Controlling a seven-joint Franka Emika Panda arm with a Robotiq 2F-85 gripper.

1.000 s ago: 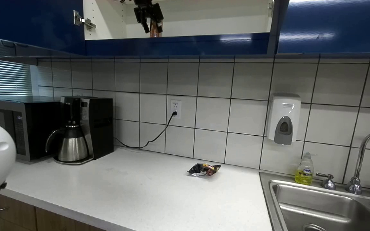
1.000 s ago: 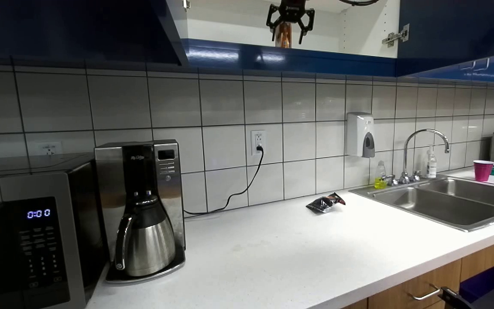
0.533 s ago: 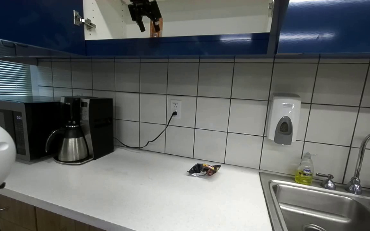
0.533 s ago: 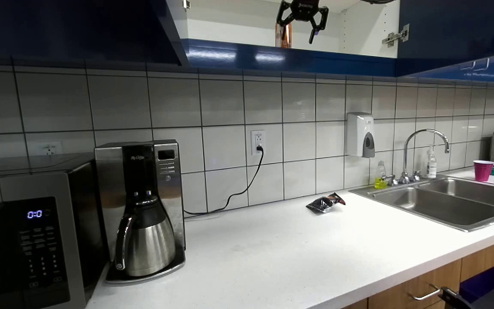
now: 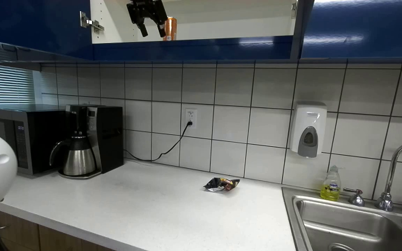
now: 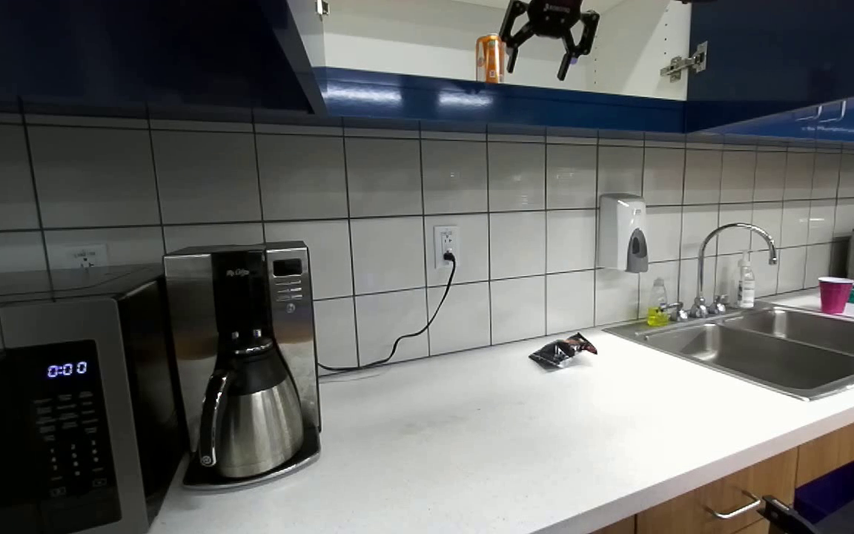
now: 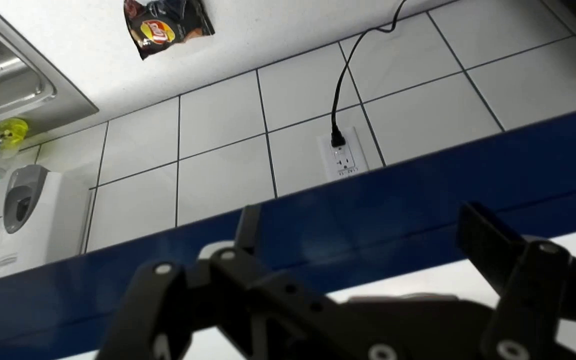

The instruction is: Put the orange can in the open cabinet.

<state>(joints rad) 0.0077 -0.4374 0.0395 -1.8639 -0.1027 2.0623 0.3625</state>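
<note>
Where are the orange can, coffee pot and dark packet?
Orange can [image 6: 488, 59]: in an exterior view, on its side.
Coffee pot [image 6: 260, 430]: in an exterior view, on its body.
Dark packet [image 7: 169, 26]: in the wrist view, on its printed face.

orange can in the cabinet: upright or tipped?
Upright. In both exterior views the orange can stands taller than wide, its sides near vertical, inside the open cabinet. The pincer, open, is not around it.

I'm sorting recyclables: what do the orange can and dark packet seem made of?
The orange can: probably painted metal, glossy, judging by its smooth, shiny cylinder. The dark packet: likely plastic film, perhaps foil-lined; its crinkled surface gleams, silvery in places.
</note>
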